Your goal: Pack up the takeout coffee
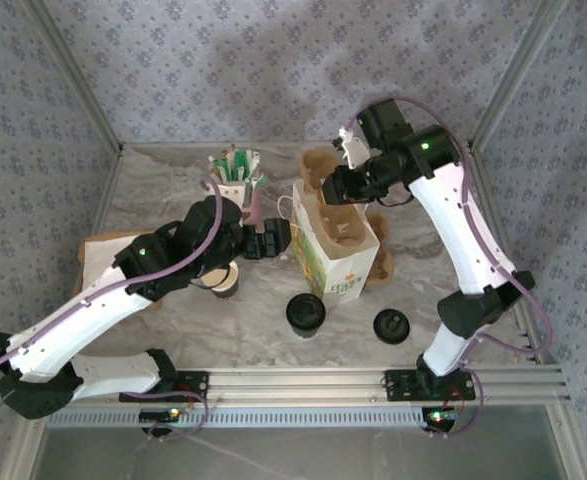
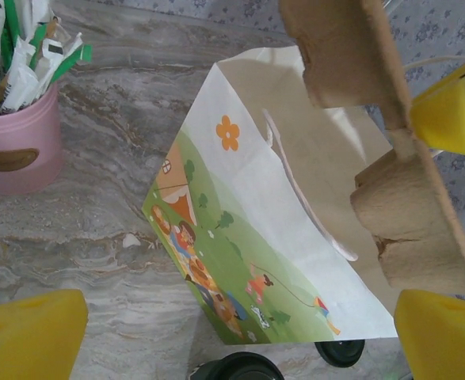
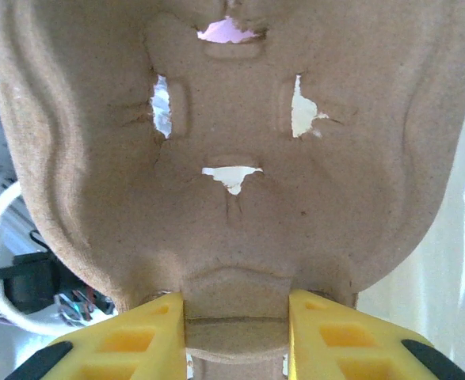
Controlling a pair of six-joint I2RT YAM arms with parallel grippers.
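Note:
The takeout coffee (image 1: 305, 313), a dark cup under a round black lid, stands on the table in front of the white picture bag (image 1: 335, 262); its lid (image 2: 240, 368) shows at the bottom of the left wrist view. My right gripper (image 1: 345, 185) (image 3: 236, 317) is opening on the edge of a brown pulp cup carrier (image 3: 232, 158), letting it go over the bag's open top (image 2: 335, 150). To the left of the bag, my left gripper (image 1: 273, 240) (image 2: 236, 336) is open and holds nothing.
A pink cup of sachets (image 1: 235, 175) (image 2: 18, 142) stands behind the left arm. An open cup without a lid (image 1: 225, 280) sits under that arm. Another black lid (image 1: 393, 326) (image 2: 339, 352) lies right of the coffee. More pulp carrier (image 1: 378, 255) lies right of the bag.

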